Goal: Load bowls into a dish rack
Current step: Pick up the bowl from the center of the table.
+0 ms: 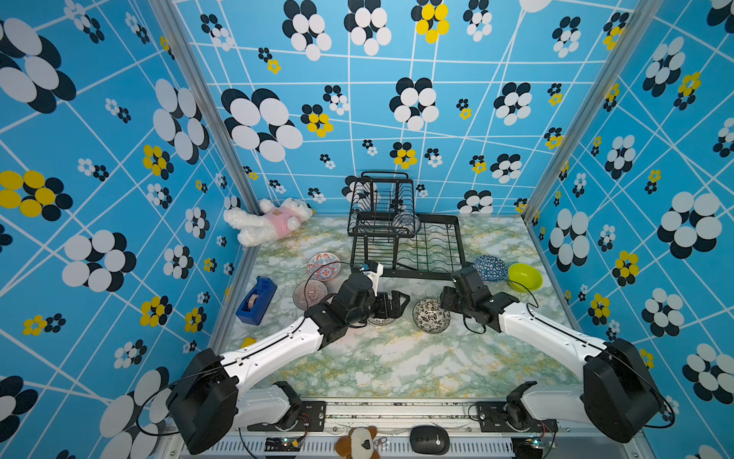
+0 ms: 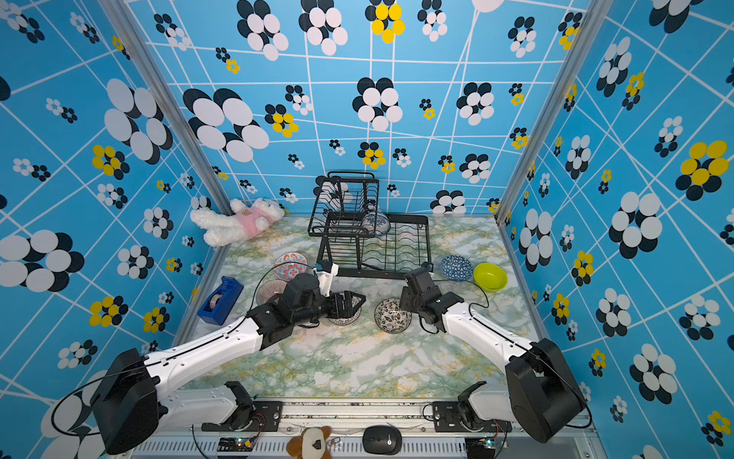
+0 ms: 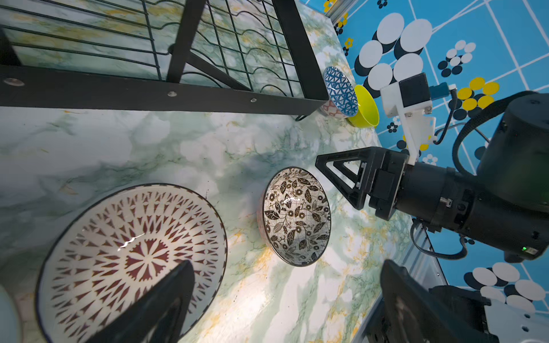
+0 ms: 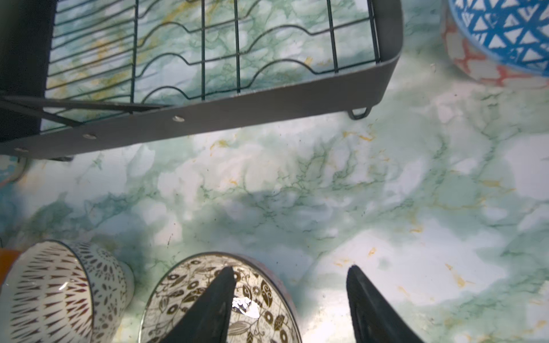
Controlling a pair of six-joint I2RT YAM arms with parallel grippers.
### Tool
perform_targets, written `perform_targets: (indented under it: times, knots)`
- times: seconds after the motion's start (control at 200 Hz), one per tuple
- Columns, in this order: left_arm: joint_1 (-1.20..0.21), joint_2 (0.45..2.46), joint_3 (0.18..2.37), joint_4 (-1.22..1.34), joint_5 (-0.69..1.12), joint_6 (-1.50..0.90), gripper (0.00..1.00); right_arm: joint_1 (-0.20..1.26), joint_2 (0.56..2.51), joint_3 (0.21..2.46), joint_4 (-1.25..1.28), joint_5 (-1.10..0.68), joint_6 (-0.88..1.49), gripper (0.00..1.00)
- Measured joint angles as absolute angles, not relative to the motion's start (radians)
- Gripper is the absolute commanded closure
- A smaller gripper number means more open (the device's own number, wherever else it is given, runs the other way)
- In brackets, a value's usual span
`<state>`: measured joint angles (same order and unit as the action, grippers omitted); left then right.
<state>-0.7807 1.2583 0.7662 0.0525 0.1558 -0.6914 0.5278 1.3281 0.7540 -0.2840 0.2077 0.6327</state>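
Just before the dish rack (image 1: 429, 246), the right gripper (image 4: 290, 268) is straddling the rim of the leaf-patterned bowl (image 4: 178, 285), jaws partly parted, one jaw over its inside. The left gripper (image 1: 393, 306) is hovering wide open above the geometric bowl (image 3: 118, 252) beside it.

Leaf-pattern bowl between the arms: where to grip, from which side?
Pinch the rim wall of the leaf-pattern bowl on its right-arm side, from above: it sits upright, mouth open, and the right hand straddles that edge, one finger inside.
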Motion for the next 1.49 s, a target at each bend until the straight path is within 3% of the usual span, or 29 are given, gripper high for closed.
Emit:
perform_targets:
  times: [0.46, 0.655, 1.07, 1.29, 1.495]
  knots:
    - [-0.848, 1.386, 0.823, 0.078, 0.141, -0.691, 0.01, 0.552, 1.328, 0.661, -0.271, 0.164, 0.643, 0.65]
    - [-0.854, 1.386, 0.828, 0.077, 0.138, -0.695, 0.01, 0.561, 1.335, 0.648, -0.243, 0.144, 0.654, 0.68]
    - [-0.857, 1.42, 0.872, 0.051, 0.137, -0.712, 0.01, 0.587, 1.384, 0.661, -0.221, 0.125, 0.669, 1.0]
    - [-0.873, 1.469, 0.907, 0.044, 0.13, -0.73, 0.0, 0.587, 1.282, 0.661, -0.281, 0.199, 0.644, 1.0]
    - [-0.898, 1.6, 1.048, 0.012, 0.124, -0.733, 0.06, 0.587, 1.101, 0.662, -0.288, 0.335, 0.581, 1.0]
